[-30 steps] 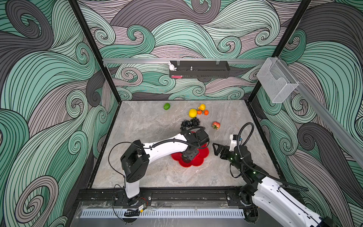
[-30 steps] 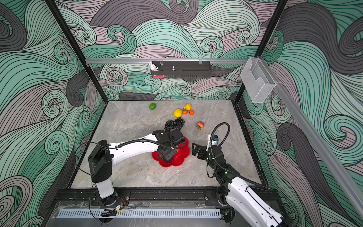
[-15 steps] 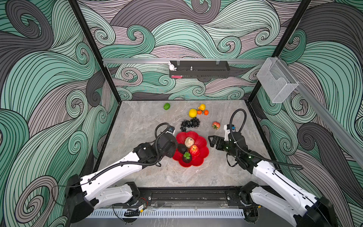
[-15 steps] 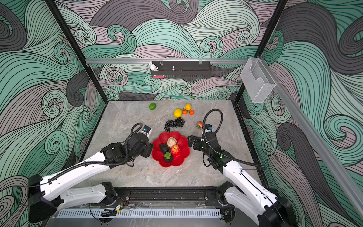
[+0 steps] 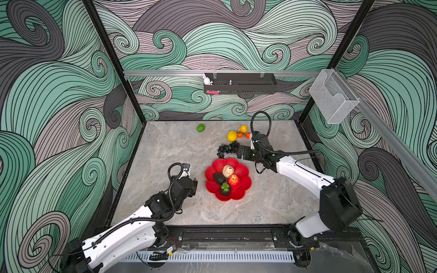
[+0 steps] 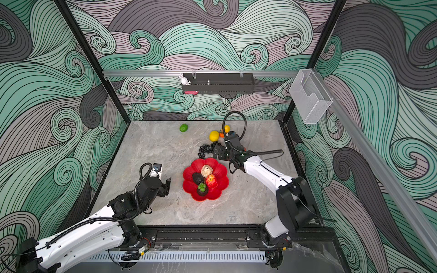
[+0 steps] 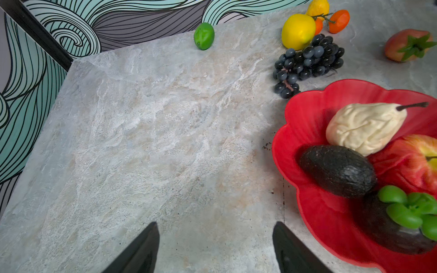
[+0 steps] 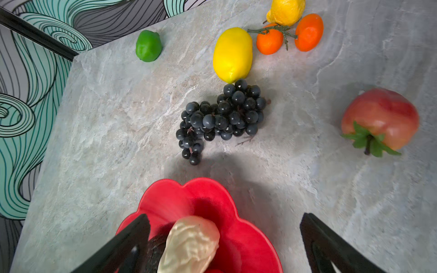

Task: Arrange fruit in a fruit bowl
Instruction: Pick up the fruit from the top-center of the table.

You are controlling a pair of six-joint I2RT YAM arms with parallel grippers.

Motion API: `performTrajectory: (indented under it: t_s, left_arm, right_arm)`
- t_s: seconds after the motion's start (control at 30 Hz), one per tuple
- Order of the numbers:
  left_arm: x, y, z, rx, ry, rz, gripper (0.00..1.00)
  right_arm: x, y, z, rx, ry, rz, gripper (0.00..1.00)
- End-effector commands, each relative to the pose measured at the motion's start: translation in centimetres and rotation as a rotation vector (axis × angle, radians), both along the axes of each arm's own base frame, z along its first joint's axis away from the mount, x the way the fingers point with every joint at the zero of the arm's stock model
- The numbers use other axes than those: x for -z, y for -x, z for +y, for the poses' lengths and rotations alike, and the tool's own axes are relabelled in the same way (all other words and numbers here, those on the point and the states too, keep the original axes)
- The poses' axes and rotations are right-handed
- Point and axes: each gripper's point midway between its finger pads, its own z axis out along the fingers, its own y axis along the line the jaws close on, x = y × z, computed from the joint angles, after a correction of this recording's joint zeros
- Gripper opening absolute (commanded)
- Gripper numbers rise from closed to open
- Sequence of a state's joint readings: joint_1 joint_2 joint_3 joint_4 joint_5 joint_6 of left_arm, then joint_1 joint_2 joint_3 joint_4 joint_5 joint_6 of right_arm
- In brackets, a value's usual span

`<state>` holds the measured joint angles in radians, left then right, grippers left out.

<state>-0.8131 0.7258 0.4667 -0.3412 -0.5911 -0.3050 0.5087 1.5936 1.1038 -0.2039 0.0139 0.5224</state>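
red fruit bowl (image 5: 238, 195) pretty much mid-tabletop with pear (image 5: 228, 170), avocado (image 5: 219, 178), apple (image 5: 233, 181) and mangosteen (image 5: 225, 189) in it, grapes (image 5: 225, 149) just behind its rim, lemons (image 5: 232, 136), tangerines (image 5: 240, 135) and lime (image 5: 200, 127) nearer the back edge, left jaws open and empty, right jaws spread wide, holding nothing

Papered on all sides w/ swirling teal, grey & mauve wave-pattern wallpaper (image 5: 212, 42). Floored w/ grey marble-look tabletop (image 5: 170, 146). Framed by black metal corner posts (image 5: 113, 61); spanned at back by silver aluminium rail (image 5: 165, 73) carrying long black perforated shelf (image 5: 240, 86) w/ small white rabbit figurine (image 5: 207, 80). Fitted at rt w/ white wire-mesh wall pocket (image 5: 333, 101).
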Motion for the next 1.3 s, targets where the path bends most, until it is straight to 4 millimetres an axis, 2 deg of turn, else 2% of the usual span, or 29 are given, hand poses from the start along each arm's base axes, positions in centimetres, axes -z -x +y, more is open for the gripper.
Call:
performTrajectory:
  t_s: [0.0, 0.07, 0.2, 0.47, 0.63, 0.67, 1.1, 1.27]
  left_arm:
    - [-2.2, -0.7, -1.0, 0.033, 0.055, -0.085, 0.78]
    - [-2.3, -0.5, -0.8, 0.032, 0.056, -0.080, 0.79]
    - [-2.5, -0.2, -0.3, 0.020, 0.080, -0.090, 0.86]
    - [-2.7, 0.2, -0.4, 0.054, 0.106, -0.142, 0.92]
    - [-2.8, 0.2, -0.3, 0.057, 0.111, -0.157, 0.95]
    - [-2.8, 0.2, -0.3, 0.056, 0.111, -0.157, 0.99]
    - [-2.7, 0.1, -0.2, 0.045, 0.111, -0.162, 0.99]
    - [-2.7, 0.1, -0.2, 0.045, 0.111, -0.163, 0.99]
  right_arm:
    - [0.0, -2.7, 0.2, -0.004, 0.058, -0.023, 0.99]
    - [0.3, -4.4, 0.7, -0.029, 0.078, -0.030, 0.96]
    - [1.4, -7.7, 1.1, -0.030, 0.139, -0.021, 0.95]
    - [3.7, -13.1, 2.2, -0.035, 0.194, -0.004, 0.92]
    - [5.4, -14.7, 2.3, -0.030, 0.242, 0.033, 0.90]
    - [5.8, -15.0, 2.4, -0.029, 0.248, 0.036, 0.89]
    - [8.2, -17.4, 3.5, -0.042, 0.259, 0.054, 0.83]
    - [9.0, -18.1, 3.2, -0.021, 0.285, 0.067, 0.78]
